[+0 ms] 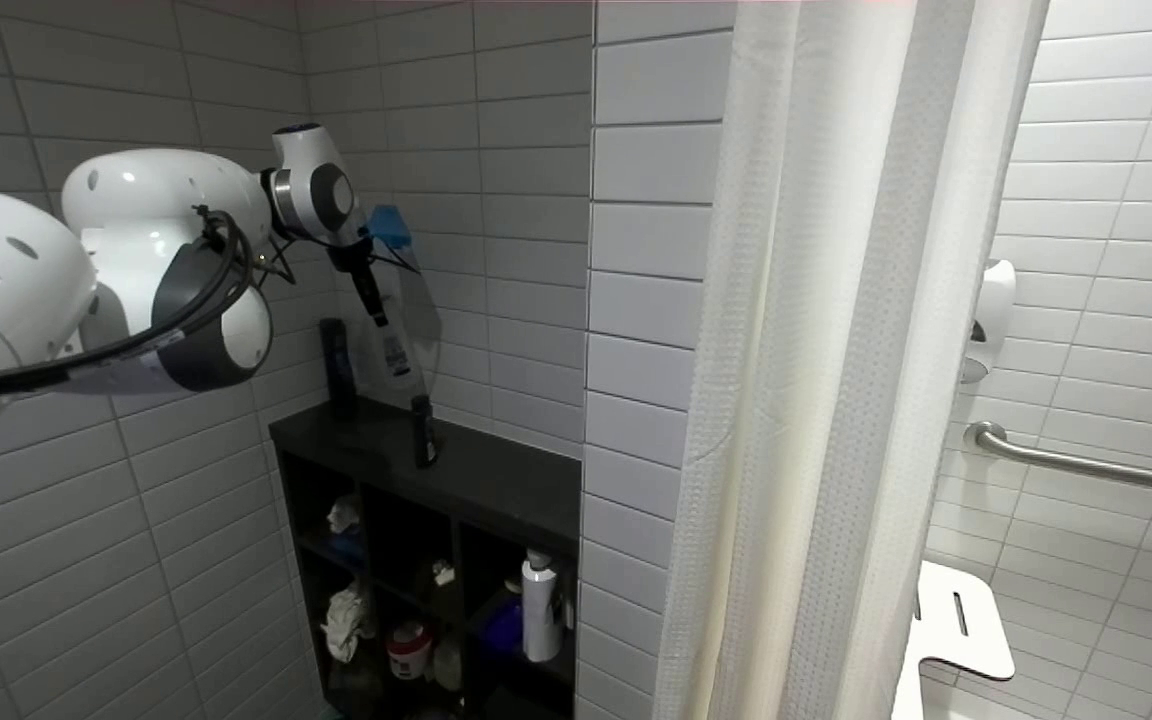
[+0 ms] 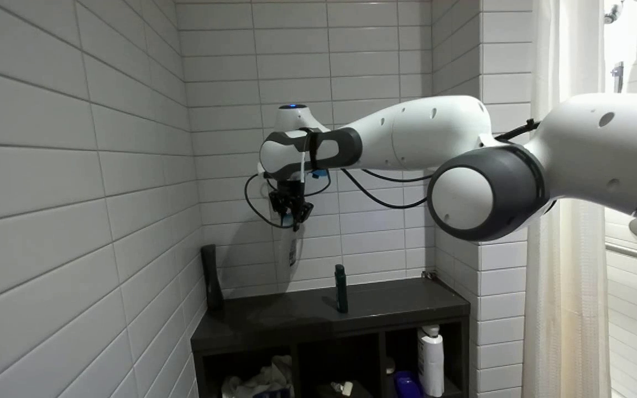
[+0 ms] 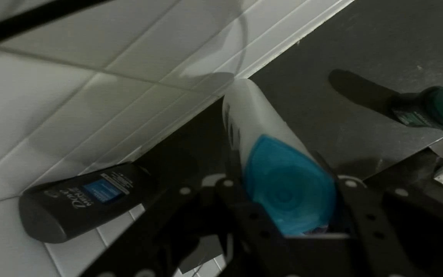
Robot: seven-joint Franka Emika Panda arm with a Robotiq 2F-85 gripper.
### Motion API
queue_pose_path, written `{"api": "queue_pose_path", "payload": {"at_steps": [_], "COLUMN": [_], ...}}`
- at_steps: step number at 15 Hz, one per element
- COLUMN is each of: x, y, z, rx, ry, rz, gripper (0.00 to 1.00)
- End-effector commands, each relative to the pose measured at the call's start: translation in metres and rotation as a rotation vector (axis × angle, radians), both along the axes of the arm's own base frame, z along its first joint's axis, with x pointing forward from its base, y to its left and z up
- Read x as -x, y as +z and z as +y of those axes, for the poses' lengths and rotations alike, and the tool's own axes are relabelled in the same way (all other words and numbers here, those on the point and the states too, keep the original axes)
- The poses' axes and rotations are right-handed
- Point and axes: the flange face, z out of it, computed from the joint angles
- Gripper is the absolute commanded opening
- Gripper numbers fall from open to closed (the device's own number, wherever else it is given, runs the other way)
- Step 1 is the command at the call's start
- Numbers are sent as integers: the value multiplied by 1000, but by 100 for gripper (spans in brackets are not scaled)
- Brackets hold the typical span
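My gripper [image 3: 283,169] is shut on a white bottle [image 3: 250,105] with a translucent blue cap [image 3: 288,188]; its fingers lie on both sides near the cap. In both exterior views the gripper [image 1: 372,300] [image 2: 292,213] points down and holds the white bottle [image 1: 396,350] [image 2: 287,251] above the black shelf top, close to the tiled wall. The bottle is tilted in an exterior view. A black bottle [image 1: 338,370] [image 2: 212,279] [image 3: 87,202] stands on the shelf top in the corner. A small dark green bottle [image 1: 423,432] [image 2: 341,290] [image 3: 433,109] stands nearer the middle.
The black shelf unit [image 1: 506,490] [image 2: 407,301] has compartments with a white bottle [image 1: 540,610] [image 2: 432,362], cloth [image 1: 346,620], and a red-and-white tub [image 1: 410,648]. Tiled walls [image 2: 103,232] close in the corner. A curtain [image 1: 826,350] hangs beside it. Black cables loop along the arm.
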Motion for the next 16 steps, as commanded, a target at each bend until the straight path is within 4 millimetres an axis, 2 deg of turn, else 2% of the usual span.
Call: {"api": "queue_pose_path", "payload": {"at_steps": [1, 16], "x": [3, 12], "y": [15, 14], "z": [5, 35], "rx": [13, 57], "ry": [-13, 88], "rz": [-15, 9], "gripper": [18, 18]}}
